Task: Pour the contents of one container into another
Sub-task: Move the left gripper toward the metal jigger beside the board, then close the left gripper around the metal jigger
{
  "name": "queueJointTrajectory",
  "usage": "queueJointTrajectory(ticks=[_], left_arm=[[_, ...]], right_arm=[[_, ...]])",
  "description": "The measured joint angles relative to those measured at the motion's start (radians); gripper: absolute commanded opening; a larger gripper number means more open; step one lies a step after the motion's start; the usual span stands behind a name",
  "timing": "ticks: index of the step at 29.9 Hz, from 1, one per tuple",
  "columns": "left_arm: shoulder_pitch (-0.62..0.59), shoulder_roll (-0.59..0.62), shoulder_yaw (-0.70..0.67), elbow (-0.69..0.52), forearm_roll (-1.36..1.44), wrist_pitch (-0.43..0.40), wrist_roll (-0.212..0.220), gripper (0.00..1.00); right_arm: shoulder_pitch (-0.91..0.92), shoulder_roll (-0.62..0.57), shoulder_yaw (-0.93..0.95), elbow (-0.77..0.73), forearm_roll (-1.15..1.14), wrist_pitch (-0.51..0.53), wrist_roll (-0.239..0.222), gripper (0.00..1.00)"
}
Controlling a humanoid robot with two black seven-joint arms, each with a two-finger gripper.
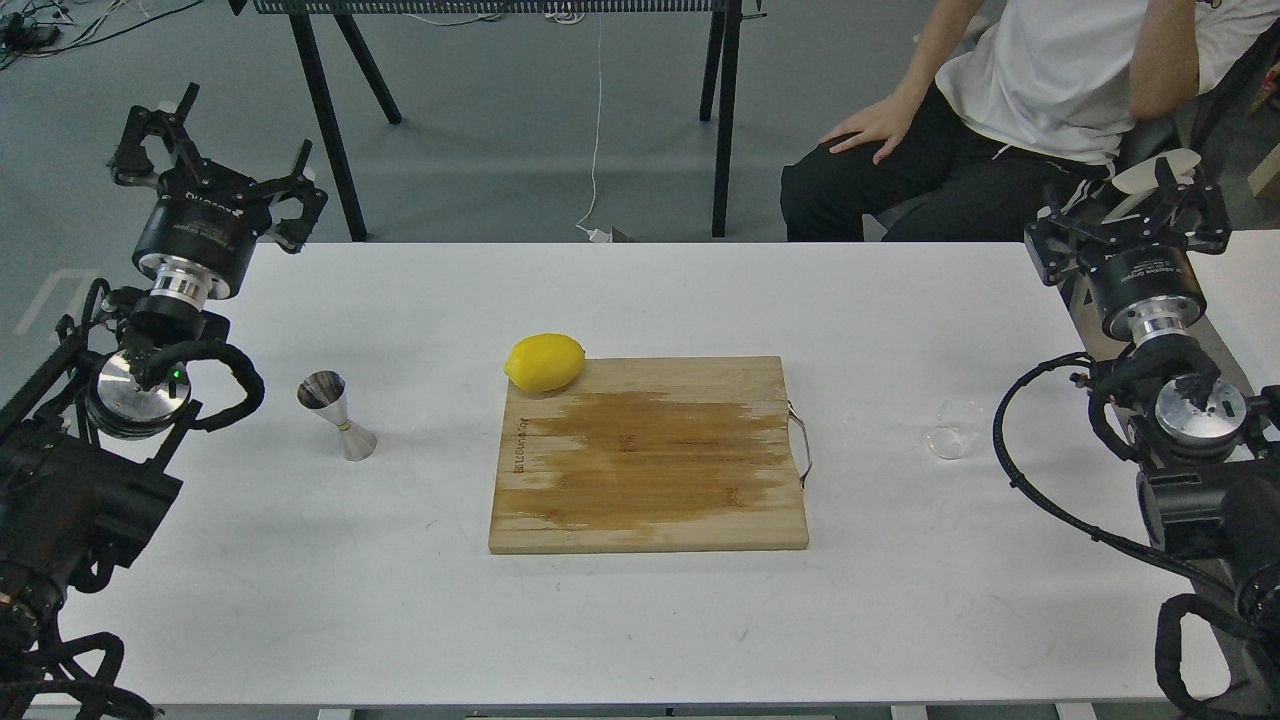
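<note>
The small clear glass cup point(951, 431) stands upright on the white table point(640, 620), right of the cutting board. Left of the board the shiny steel jigger point(336, 414) stands upright. Above the table's far left corner my left gripper point(215, 150) is raised, its fingers spread open and empty, well behind the jigger. My right gripper point(1135, 205) hangs above the far right edge, fingers spread open and empty, behind and to the right of the cup.
A wooden cutting board point(650, 460) with a wet stain and a metal handle lies mid-table. A yellow lemon point(545, 362) rests at its far left corner. A seated person point(1000, 110) and black table legs point(325, 120) are beyond the far edge.
</note>
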Motion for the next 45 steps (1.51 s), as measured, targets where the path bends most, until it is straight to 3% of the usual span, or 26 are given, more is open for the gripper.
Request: queueJointTrajectory(ticks=[9,19,24,29,36,41,45], left_arm=[[0.006,0.023,0.005,-0.027,0.000,0.033,0.009,1.00],[0.177,0.244,0.032,-0.294,0.028,-0.041,0.005,1.00],[0.282,0.366,0.036,-0.410,0.081,-0.041,-0.002,1.00],[0.409,0.484,0.030,-0.597,0.238,0.036,-0.014,1.00],[0.549,0.541,0.032,-0.800,0.744,0.184,-0.125,0.99],[0.638,0.524,0.047,-0.855,1.164,0.364,-0.147,0.91],[0.670,0.505,0.060,-0.816,1.474,0.524,-0.198,0.91]], right_arm=[[-0.002,0.001,-0.010,0.000,-0.001,0.000,0.003,1.00],[0.000,-0.002,-0.013,-0.001,-0.002,0.000,0.002,1.00],[-0.001,-0.004,-0.013,-0.001,-0.002,0.000,0.002,1.00],[-0.005,-0.005,-0.013,-0.001,-0.003,0.000,0.002,1.00],[-0.008,-0.006,-0.013,-0.001,-0.003,0.000,0.002,1.00],[-0.012,-0.012,-0.011,-0.001,-0.002,0.000,0.002,1.00],[-0.019,-0.023,-0.011,-0.001,-0.002,0.000,0.002,1.00]])
